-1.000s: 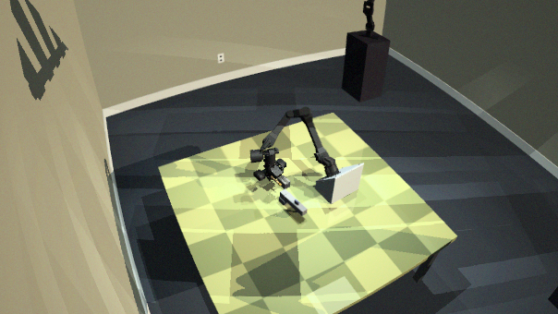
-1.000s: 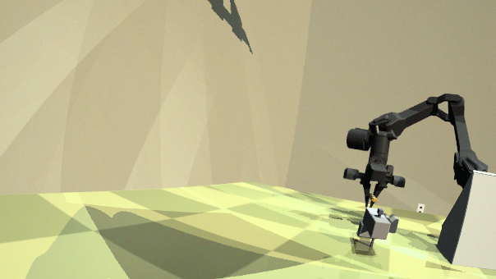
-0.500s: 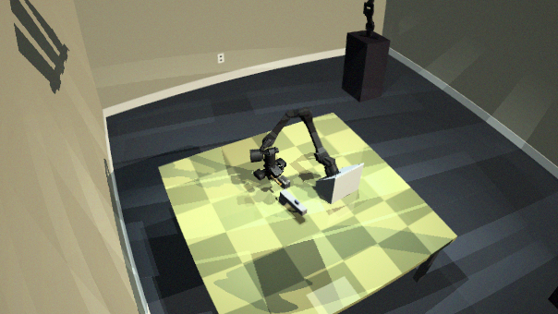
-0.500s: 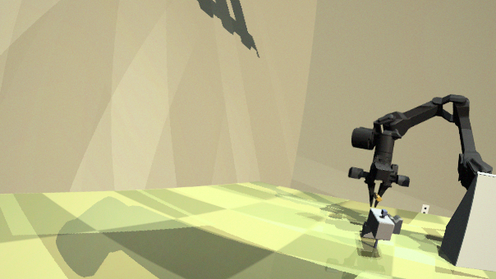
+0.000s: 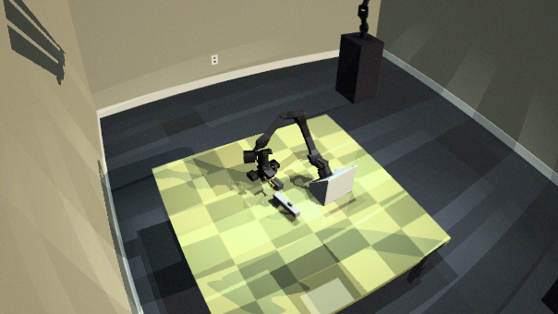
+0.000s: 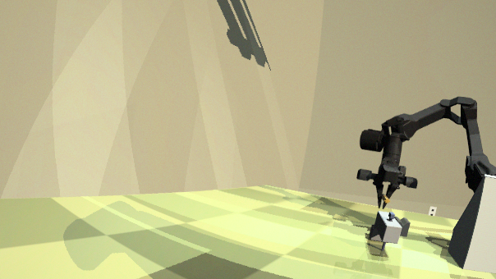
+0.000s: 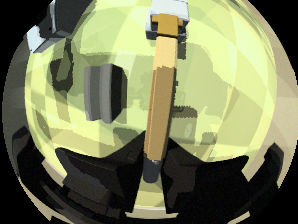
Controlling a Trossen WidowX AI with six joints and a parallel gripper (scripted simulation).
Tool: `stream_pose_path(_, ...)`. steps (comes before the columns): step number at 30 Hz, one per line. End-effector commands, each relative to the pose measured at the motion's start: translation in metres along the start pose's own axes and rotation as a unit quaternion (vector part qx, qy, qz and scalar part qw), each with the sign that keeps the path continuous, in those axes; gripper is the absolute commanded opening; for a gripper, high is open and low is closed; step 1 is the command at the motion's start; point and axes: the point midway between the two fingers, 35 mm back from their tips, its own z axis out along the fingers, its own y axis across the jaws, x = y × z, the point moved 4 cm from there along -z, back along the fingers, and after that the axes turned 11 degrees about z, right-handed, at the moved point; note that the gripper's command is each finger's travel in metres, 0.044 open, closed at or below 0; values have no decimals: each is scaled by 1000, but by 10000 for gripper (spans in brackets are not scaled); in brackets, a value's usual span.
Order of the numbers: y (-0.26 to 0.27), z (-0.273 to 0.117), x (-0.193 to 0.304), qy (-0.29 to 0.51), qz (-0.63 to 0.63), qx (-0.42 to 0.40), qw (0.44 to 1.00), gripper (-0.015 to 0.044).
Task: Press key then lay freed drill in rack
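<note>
My gripper (image 5: 270, 181) (image 6: 382, 206) (image 7: 153, 135) points down and is shut on the dark rear end of the drill (image 6: 386, 200) (image 7: 161, 90), a long tan bar with an orange collar at its front. The drill is held above the table, its collar towards the white block (image 5: 284, 203) (image 6: 392, 234) (image 7: 175, 7). The collar overlaps the block in the wrist view, but the exterior view shows it above the block's top. The small dark key (image 5: 290, 203) (image 6: 391, 215) is on the block; how far down it sits is unclear. The grey rack (image 5: 278, 184) (image 6: 405, 226) (image 7: 104, 93) stands beside the drill's line.
A white panel (image 5: 341, 186) (image 6: 481, 234) stands by the arm's base, right of the block in the top view. A thin post (image 6: 383, 247) shows under the block. Patterned light and shadows cross the table (image 5: 249, 235) (image 6: 172, 217). A dark pedestal (image 5: 357, 69) stands on the floor behind.
</note>
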Motion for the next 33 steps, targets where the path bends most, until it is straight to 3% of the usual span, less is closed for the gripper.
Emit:
stream_pose_path(1, 7, 0, 3, 1, -1, 0, 1000, 0)
stream_pose_path(33, 54, 1, 26, 2, -1, -1, 1000, 0)
